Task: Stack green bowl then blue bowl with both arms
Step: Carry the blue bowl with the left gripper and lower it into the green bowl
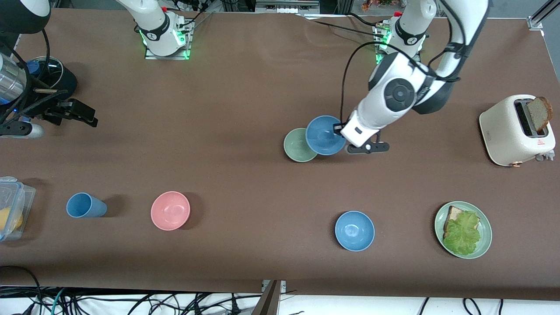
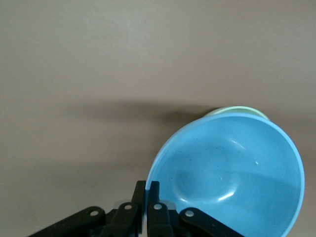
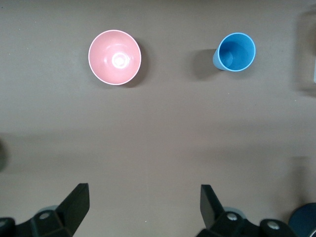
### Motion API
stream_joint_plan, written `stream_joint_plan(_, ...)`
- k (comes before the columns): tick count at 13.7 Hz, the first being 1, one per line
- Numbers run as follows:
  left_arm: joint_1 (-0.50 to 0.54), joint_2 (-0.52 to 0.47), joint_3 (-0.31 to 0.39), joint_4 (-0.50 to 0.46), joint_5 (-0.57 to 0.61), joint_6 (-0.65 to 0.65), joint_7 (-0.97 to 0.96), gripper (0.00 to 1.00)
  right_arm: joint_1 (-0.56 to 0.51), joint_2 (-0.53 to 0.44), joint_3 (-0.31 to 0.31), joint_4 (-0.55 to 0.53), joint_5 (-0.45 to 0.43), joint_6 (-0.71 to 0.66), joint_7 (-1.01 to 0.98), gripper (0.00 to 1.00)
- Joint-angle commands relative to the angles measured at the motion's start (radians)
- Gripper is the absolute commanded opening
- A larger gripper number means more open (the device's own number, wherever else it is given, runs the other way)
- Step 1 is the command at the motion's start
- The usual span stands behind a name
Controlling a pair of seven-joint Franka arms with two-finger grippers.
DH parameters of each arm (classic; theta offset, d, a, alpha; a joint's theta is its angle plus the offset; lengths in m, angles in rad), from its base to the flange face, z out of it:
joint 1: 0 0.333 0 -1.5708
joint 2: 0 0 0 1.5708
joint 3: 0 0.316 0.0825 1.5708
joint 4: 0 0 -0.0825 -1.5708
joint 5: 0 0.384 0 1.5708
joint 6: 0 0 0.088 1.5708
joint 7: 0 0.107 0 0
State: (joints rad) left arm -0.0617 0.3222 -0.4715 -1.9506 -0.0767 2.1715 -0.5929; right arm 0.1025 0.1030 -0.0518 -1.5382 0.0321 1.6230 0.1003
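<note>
Left gripper point(image 2: 146, 210) pinches blue bowl point(image 1: 325, 134) by its rim, tilted over green bowl point(image 1: 299, 145) just beside, for nesting. Right gripper point(image 3: 143, 202) waits, fingers spread.

The front view looks steeply down from high across the table point(image 1: 245, 183), facing both arm bases along its top edge and taking in the whole surface. The left wrist view sits very close behind its own fingers point(image 2: 153, 207), looking down at the blue bowl point(image 2: 232, 173) that fills much of its frame with the green bowl point(image 2: 237, 111) peeking past its rim, the same pair seen mid-table in the front view. The right wrist view hangs higher, gazing straight down past its spread fingers point(image 3: 74, 202) at the pink bowl point(image 3: 114, 57) and blue cup point(image 3: 236, 51), which the front view shows nearer its camera toward the right arm's end.
</note>
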Motion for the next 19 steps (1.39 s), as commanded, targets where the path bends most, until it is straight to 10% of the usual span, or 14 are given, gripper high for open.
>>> stream_joint_plan(1, -0.029, 0.047, 0.008, -0.013, -0.002, 0.091, -0.022, 0.0, -0.001, -0.002, 0.003, 0.006, -0.008, -0.002, 0.001, 0.99)
stream_joint_plan(12, -0.101, 0.156, 0.013, -0.024, 0.078, 0.246, -0.142, 0.0, -0.006, 0.001, -0.003, 0.003, -0.008, -0.005, 0.001, 0.99)
stream_joint_plan(14, -0.101, 0.152, 0.011, -0.022, 0.078, 0.245, -0.209, 0.99, -0.006, 0.001, -0.003, 0.003, -0.008, -0.005, 0.001, 0.99)
stream_joint_plan(19, -0.084, 0.042, 0.016, 0.001, 0.078, 0.083, -0.217, 1.0, -0.006, 0.001, -0.003, 0.003, -0.008, -0.005, 0.001, 0.99)
